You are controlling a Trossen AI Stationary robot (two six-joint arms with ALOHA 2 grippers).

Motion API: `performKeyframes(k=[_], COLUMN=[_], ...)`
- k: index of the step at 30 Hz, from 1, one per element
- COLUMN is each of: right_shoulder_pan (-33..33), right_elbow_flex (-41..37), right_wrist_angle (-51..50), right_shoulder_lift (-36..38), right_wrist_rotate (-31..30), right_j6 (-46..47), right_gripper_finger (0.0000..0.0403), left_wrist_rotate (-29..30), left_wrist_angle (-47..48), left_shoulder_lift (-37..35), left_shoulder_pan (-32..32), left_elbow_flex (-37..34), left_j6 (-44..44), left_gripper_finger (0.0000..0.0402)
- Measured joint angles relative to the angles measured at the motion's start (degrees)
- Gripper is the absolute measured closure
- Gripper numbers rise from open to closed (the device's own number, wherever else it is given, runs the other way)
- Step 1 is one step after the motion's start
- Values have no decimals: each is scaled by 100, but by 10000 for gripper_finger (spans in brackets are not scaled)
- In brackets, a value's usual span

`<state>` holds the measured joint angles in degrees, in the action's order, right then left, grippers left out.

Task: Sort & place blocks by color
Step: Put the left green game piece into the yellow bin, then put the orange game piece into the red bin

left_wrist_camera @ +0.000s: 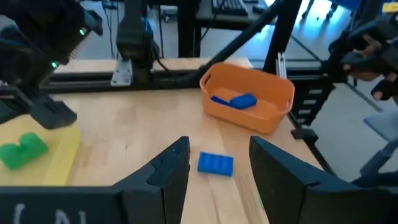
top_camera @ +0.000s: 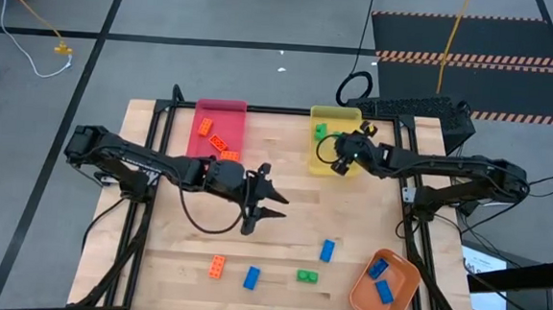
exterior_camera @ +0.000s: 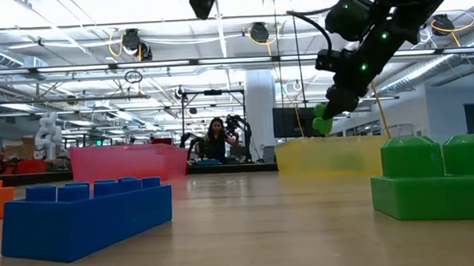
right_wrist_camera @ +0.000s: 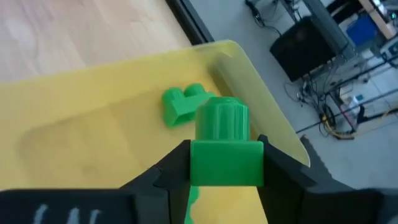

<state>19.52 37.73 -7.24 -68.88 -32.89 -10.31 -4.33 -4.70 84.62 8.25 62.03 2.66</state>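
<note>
My right gripper (right_wrist_camera: 225, 158) is shut on a green brick (right_wrist_camera: 222, 121) above the yellow tray (top_camera: 335, 164) at the far right; it also shows in the low view (exterior_camera: 330, 113). Another green brick (right_wrist_camera: 181, 103) lies in that tray. My left gripper (top_camera: 275, 204) is open and empty above the table's middle. A blue brick (left_wrist_camera: 215, 163) lies on the table beyond its fingertips. An orange brick (top_camera: 217, 266), a blue brick (top_camera: 252, 278) and a green brick (top_camera: 307, 276) lie near the front edge. My right gripper pinches the green brick by its two opposite side walls (right_wrist_camera: 199, 165) between its two fingers. The brick's round stud (right_wrist_camera: 222, 118) points away from the wrist. The fingers slant down over the yellow tray. The brick is lifted clear of the tray floor.
A pink tray (top_camera: 220, 106) at the far middle holds three orange bricks. An orange tray (top_camera: 406, 269) at the near right holds two blue bricks. Bare wood lies between the trays and the loose bricks. A person shows in the room far behind the table.
</note>
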Motion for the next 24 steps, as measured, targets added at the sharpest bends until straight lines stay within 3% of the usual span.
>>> performKeyframes(k=[7, 19, 24], right_shoulder_pan=[51, 9, -159], right_elbow_flex=[-73, -73, -73], right_wrist_angle=[423, 681, 1079], right_shoulder_lift=[0, 1, 31], right_wrist_rotate=[12, 20, 578], right_j6=[58, 93, -30], right_gripper_finger=[217, 110, 105], left_wrist_rotate=[1, 9, 3], left_wrist_angle=[1, 52, 80], left_shoulder_lift=[-113, -125, -125], left_shoulder_pan=[-35, -35, -35], left_elbow_flex=[-5, -3, -3], left_j6=[92, 85, 83], left_gripper_finger=[222, 218, 218])
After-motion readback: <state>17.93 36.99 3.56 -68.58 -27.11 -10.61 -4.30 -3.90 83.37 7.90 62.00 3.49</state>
